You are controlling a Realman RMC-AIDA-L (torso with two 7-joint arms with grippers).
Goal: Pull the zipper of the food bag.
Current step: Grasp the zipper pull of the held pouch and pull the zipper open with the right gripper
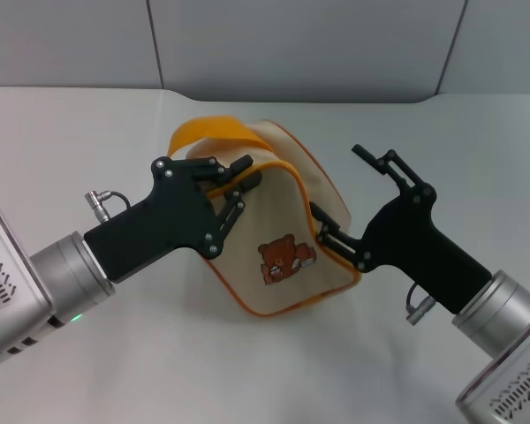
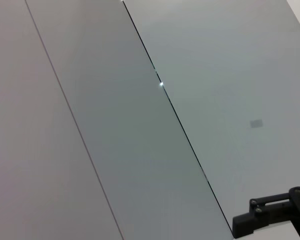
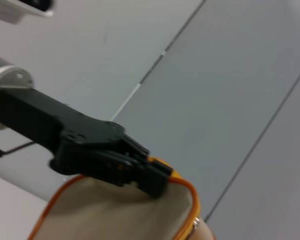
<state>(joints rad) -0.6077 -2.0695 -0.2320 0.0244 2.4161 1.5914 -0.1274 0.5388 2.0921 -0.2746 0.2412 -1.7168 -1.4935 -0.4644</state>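
Food bag (image 1: 287, 243), table centre: left gripper (image 1: 240, 181) apparently pinching its top edge at 10 o'clock; right gripper (image 1: 336, 199) spread wide at 3 o'clock

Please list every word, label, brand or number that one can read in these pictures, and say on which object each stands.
No readable text in any view.
The food bag carries only a brown bear print, a picture without letters.
The left tool and right tool show no markings.

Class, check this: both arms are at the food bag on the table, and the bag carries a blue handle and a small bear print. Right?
One detail is wrong. The head view shows the handle is orange, not blue. The rest stands: the left gripper and right gripper are both at the food bag, which carries the bear print.
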